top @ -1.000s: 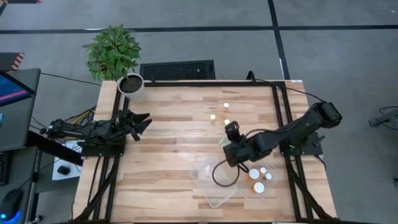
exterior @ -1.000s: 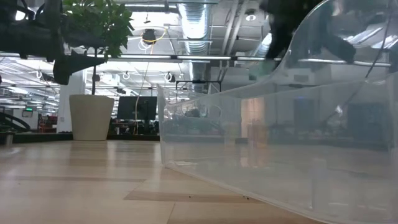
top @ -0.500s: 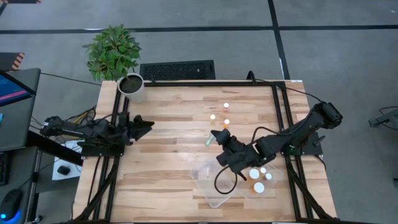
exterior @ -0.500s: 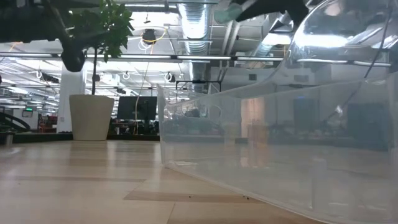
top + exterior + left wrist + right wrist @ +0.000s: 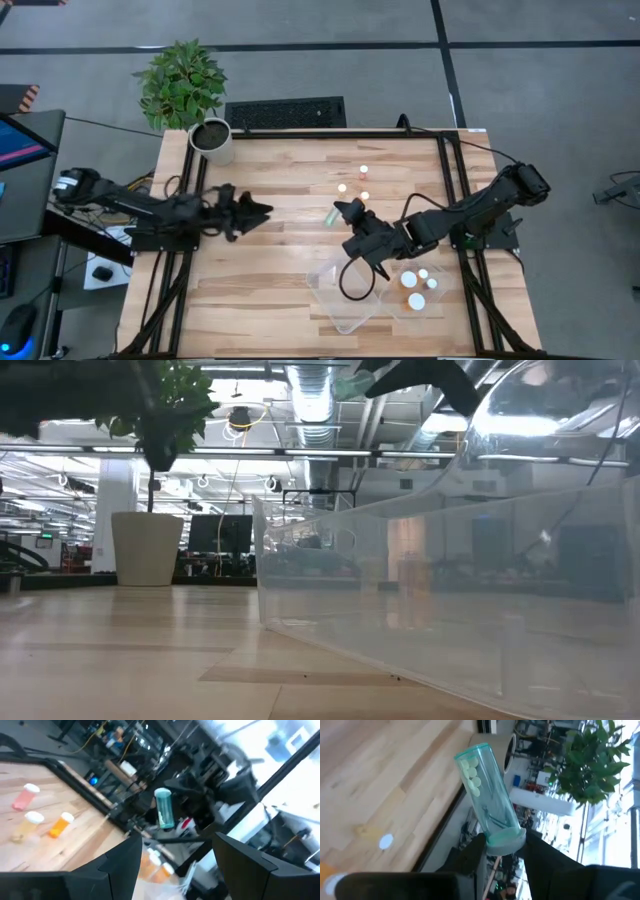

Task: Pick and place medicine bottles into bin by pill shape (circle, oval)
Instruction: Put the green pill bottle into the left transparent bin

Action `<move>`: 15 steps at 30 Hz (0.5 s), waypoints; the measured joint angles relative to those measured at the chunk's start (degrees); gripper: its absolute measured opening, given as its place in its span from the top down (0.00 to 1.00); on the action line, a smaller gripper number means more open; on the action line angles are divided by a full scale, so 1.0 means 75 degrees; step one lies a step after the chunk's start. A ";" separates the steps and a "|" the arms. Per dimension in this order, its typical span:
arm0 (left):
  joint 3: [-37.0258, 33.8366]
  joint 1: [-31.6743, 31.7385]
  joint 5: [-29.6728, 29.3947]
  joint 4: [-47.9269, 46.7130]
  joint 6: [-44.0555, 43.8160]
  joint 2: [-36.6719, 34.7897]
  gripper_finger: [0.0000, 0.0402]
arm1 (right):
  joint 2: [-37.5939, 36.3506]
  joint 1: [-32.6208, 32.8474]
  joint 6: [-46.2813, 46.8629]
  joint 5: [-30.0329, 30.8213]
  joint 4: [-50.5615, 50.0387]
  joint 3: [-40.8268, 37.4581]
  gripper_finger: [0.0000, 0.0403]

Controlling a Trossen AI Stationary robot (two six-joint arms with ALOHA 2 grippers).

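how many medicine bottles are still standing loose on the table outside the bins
3, all upright on the bare wood beyond the bins: one farthest back, one to its left, one nearest the right gripper. Others may be hidden under the right arm.

A white plant pot [image 5: 213, 140] holding a leafy green plant [image 5: 181, 82] stands on the wooden table's [image 5: 270, 270] far corner, beyond the left gripper [image 5: 262, 211], a black floor grille [image 5: 285, 112] behind.
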 joint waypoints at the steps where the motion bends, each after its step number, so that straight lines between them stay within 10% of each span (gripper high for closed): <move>1: 0.0225 0.0026 0.0107 0.0004 0.0122 0.0345 0.41 | 0.0000 -0.0014 -0.0048 -0.0115 -0.0006 0.0000 0.71; 15: 0.2814 0.0784 0.2607 -0.0462 0.0812 0.3175 0.41 | 0.0003 0.0056 -0.1360 -0.0295 0.1037 0.0000 0.71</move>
